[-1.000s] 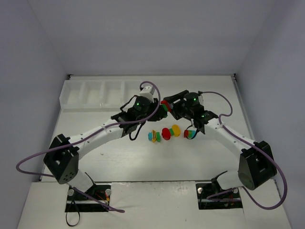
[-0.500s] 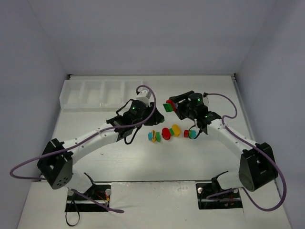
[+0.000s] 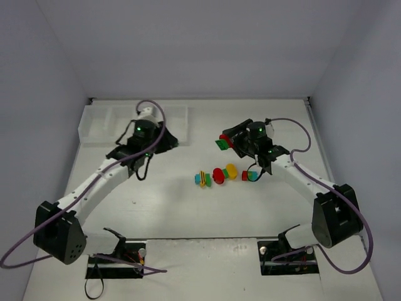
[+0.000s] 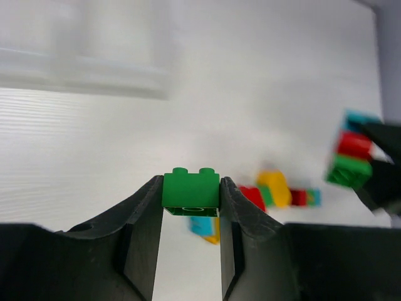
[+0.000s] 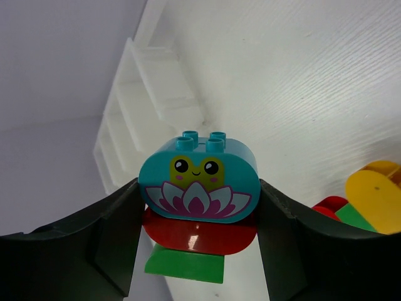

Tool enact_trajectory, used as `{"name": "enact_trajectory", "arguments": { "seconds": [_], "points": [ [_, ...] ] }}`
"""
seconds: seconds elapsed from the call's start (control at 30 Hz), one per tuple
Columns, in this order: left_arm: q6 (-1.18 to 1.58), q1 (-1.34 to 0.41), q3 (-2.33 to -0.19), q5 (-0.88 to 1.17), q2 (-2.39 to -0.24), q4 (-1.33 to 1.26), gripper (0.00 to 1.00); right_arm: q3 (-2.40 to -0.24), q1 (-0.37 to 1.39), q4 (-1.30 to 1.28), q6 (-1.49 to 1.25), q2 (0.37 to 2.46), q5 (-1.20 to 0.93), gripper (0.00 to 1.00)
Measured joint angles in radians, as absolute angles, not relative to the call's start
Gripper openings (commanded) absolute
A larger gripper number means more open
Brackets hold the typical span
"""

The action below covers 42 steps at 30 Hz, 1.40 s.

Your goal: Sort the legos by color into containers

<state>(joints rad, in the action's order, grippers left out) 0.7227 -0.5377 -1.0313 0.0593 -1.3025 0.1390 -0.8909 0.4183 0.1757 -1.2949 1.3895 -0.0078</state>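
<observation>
Pinching a green brick [image 4: 190, 185] in the left claw [image 4: 191, 199], studs up, tips pressed on both its sides. Hanging at the right end of the tray [image 3: 100, 122] in the top view; over the last compartment or just short of it, hard to tell, with the wrist view blurred there.

Clamping a stack [image 5: 199, 213] in the right claw [image 5: 199, 194] over the table [image 3: 188, 213]: cyan brick [image 5: 199, 182] with a smiling face on top, red piece [image 5: 199, 233] under it, green piece [image 5: 185, 264] at the bottom. Well apart from the tray, right of centre.

Lying loose on the table near the right claw, a short row of bricks [image 3: 219, 175]: yellow, red, green, cyan, some stuck together.
</observation>
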Motion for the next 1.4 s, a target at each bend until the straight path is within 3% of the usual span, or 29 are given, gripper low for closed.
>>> {"name": "enact_trajectory", "arguments": {
  "seconds": [0.17,0.43,0.83,0.93,1.07,1.17,1.23,1.4],
  "points": [
    [0.653,-0.217,-1.082,0.0,-1.288,0.269,0.01,-0.926,0.418,0.153,-1.168,1.451,-0.037,0.0],
    [0.487,0.061,-1.369,-0.153,-1.485,0.341,0.02,-0.96,0.418,0.12,-0.995,1.488,-0.099,0.0],
    [0.373,0.218,-1.76,-0.191,-1.98,0.387,0.1,-0.965,0.397,0.101,-0.859,1.486,-0.151,0.0],
    [0.352,0.221,-1.81,-0.188,-2.057,0.392,0.17,-0.955,0.383,0.101,-0.854,1.475,-0.162,0.0],
    [0.336,0.228,-1.839,-0.19,-2.122,0.397,0.38,-0.93,0.371,0.1,-0.852,1.451,-0.171,0.0],
    [0.326,0.237,-1.852,-0.187,-2.152,0.402,0.48,-0.918,0.367,0.098,-0.852,1.433,-0.174,0.0],
    [0.322,0.244,-1.861,-0.179,-2.164,0.405,0.63,-0.909,0.367,0.096,-0.852,1.413,-0.174,0.0],
    [0.336,0.25,-1.864,-0.132,-2.156,0.405,0.64,-0.909,0.367,0.096,-0.856,1.411,-0.174,0.0]
  ]
}}
